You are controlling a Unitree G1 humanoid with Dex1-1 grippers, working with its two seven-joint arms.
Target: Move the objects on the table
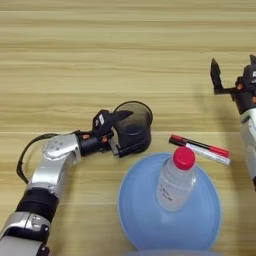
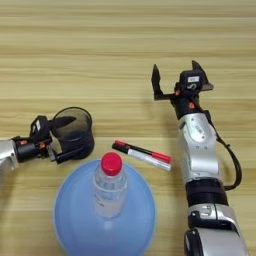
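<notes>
Table [image 1: 75, 45]: light wooden planking, by which every item below is borne. Plate [image 1: 205, 227]: large, light blue, round, set at the near edge; not itself among the objects to be moved. Bottle [image 1: 176, 182]: clear plastic, red cap, stood upright on the plate; a top-heavy form is judged likely, so a brush from either arm could tip it and send it rolling off. Cup [image 1: 134, 125]: dark, translucent, upright on the wood just beyond the plate's far-left rim, clamped across its wall by the left gripper [image 1: 119, 131], one finger inside and one outside (a thin hold); if lifted or dragged crookedly, the cup could be twisted loose or knocked against the plate rim. Markers [image 2: 142, 154]: two, side by side, in white, red and black, laid flat between plate and right arm; liable to roll if nudged. Right gripper [image 2: 173, 76]: fingers spread, empty, held over bare wood well beyond the markers.
</notes>
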